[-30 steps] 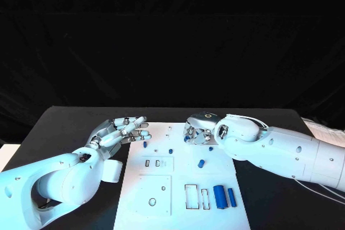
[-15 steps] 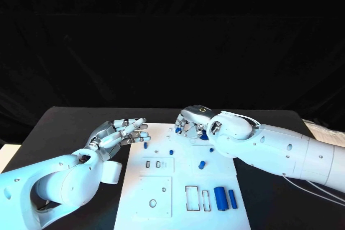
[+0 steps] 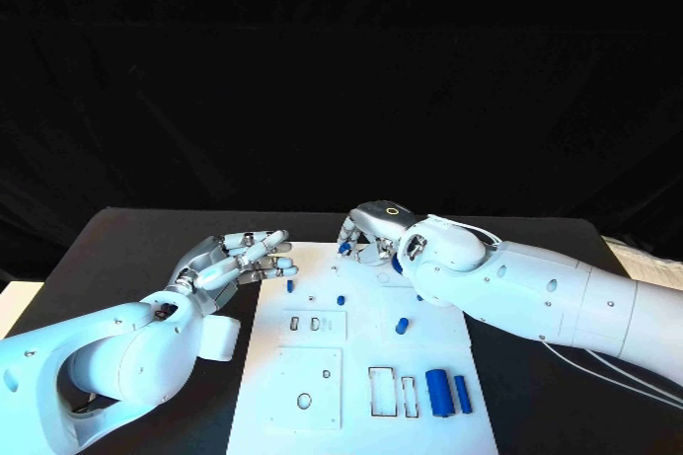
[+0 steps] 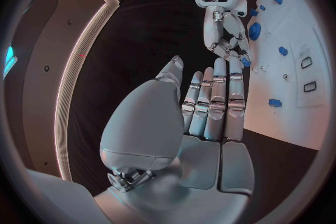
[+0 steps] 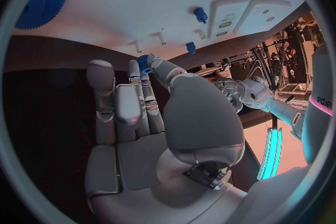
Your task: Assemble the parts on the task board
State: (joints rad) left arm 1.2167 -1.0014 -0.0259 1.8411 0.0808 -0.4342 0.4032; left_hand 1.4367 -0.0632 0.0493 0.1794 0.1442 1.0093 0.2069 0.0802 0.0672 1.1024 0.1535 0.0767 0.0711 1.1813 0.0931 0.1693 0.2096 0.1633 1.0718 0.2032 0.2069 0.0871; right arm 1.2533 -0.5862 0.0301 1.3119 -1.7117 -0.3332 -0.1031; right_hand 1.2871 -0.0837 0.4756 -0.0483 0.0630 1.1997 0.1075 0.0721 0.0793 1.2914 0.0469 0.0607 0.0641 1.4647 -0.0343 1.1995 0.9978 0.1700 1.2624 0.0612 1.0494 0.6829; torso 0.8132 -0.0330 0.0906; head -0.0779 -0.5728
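Head view, from left to right: the left hand (image 3: pixel 235 263) hovers in the left middle of the frame, beside the white flat task board (image 3: pixel 321 376), fingers spread and holding nothing, probably waiting. In the centre, the right hand (image 3: pixel 373 240) pinches a small blue part (image 3: pixel 344 247) over the board's far edge, probably to insert it. Two blue cylinders (image 3: pixel 445 392) lie lower right.

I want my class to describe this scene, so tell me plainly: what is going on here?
A two-armed robot is working at a white task board on a black table. Its right hand hovers over the board's far end, pinching a small blue part in its fingers. Its left hand hangs beside the board's left edge, open and holding nothing. Other blue parts lie on the board, including two long ones near its front right corner.
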